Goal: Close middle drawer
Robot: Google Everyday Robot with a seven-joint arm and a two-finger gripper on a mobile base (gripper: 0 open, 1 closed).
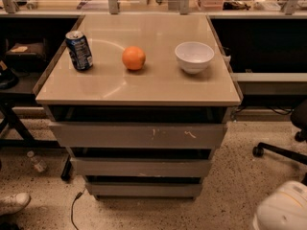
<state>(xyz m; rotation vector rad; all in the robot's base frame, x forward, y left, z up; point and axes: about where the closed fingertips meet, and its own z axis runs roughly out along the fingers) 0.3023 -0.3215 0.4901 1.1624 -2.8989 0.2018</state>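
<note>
**Desk:** Where does the drawer stand?

**Robot:** The middle drawer (141, 167) is the second of three grey fronts. It sits under the scratched top drawer (139, 135) and above the lowest drawer (144, 189). The tan top (158, 87) above them carries a can (79, 50), an orange (134, 58) and a bowl (194, 56).

**Desk:** How will it handle?

**Robot:** I judge it to be stiff sheet metal. It is shallow, so probably light, and likely runs on slides. There is no handle to grasp, so I would press flat on the middle of the plain front. A push near one end could skew it in its runners. The panel looks smooth, so a square push should slip less than a glancing one.

**Desk:** And your gripper?

**Robot:** My gripper is out of shot, somewhere beyond the lower right edge. Only a white curve of my body (283, 207) shows in that corner. I cannot tell whether it is released or clenched.

**Desk:** What else is hidden?

**Robot:** A dark band above the front hides the drawer's inside. From this angle I cannot tell how far out it stands. The cabinet's sides are lost in shadow.
</note>
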